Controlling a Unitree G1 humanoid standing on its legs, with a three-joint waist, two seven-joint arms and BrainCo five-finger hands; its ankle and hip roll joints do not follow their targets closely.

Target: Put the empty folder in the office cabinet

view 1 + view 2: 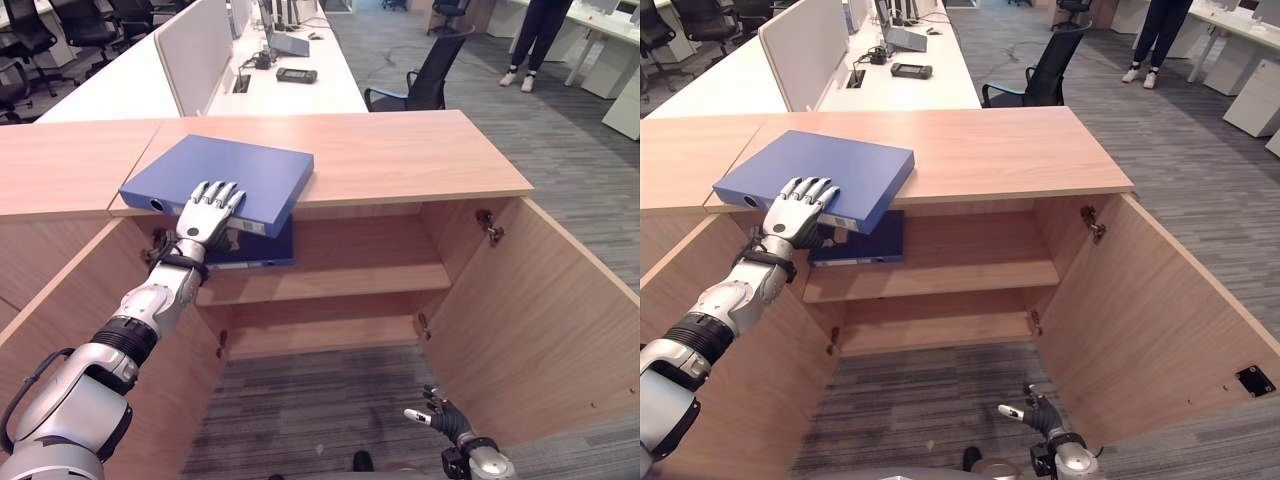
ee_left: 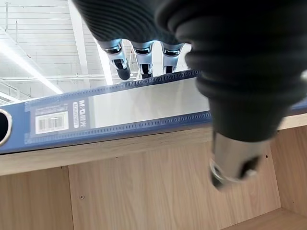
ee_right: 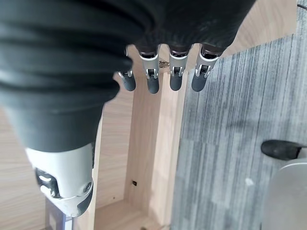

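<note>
Left robot hand point(image 1: 208, 213) open around blue folder point(image 1: 225, 180) at near spine edge: fingers lying over top cover, thumb underneath. Folder lying flat on cabinet point(image 1: 400, 160) top, near corner overhanging open front, directly under fingers. Second blue folder point(image 1: 255, 250) resting on upper shelf point(image 1: 330, 282) just below hand. Right robot hand point(image 1: 440, 415) hanging low near open door point(image 1: 540, 310), fingers relaxed, holding nothing.

Even, bright light falls from ceiling strip lamps point(image 2: 29, 62) above the cabinet top point(image 1: 400, 150). Under that top the shelves point(image 1: 330, 280) sit in soft shade. Close to the wrist cameras, the dark covers blur.
</note>
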